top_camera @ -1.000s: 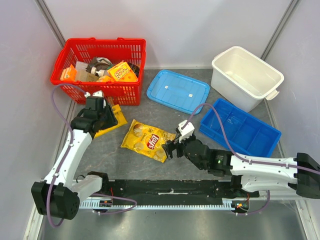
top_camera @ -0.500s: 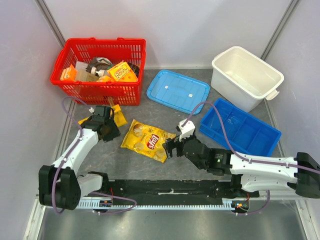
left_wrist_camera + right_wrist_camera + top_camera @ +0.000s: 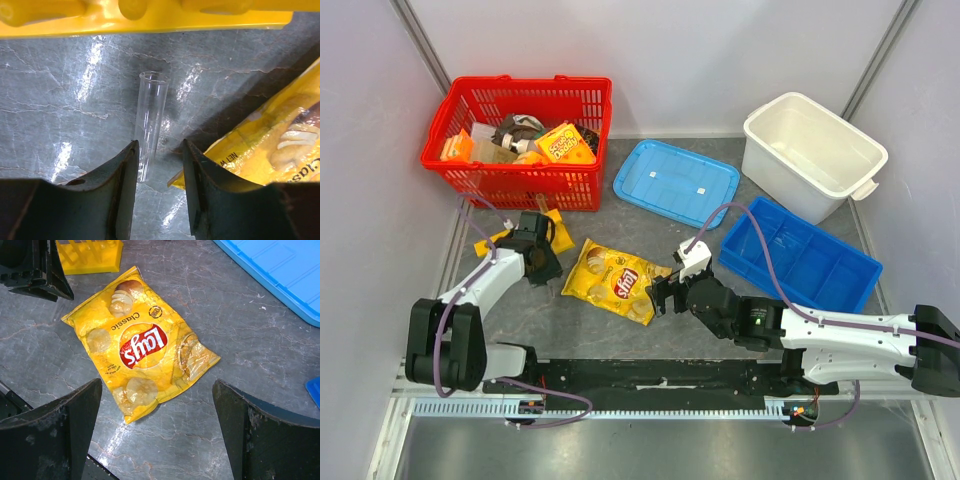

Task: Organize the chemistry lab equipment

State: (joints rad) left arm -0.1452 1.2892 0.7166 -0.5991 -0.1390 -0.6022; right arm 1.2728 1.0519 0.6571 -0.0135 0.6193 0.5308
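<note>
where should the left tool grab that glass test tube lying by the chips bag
Around the middle of the test tube, from straight above, closing across its width. It lies flat on the table, open end toward the yellow rack, with the chip bag close beside it.

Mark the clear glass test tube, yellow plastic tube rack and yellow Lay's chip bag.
Clear glass test tube (image 3: 150, 117): left wrist view, mid-length wall.
Yellow plastic tube rack (image 3: 165, 20): left wrist view, flat side.
Yellow Lay's chip bag (image 3: 142, 347): right wrist view, red logo.
</note>
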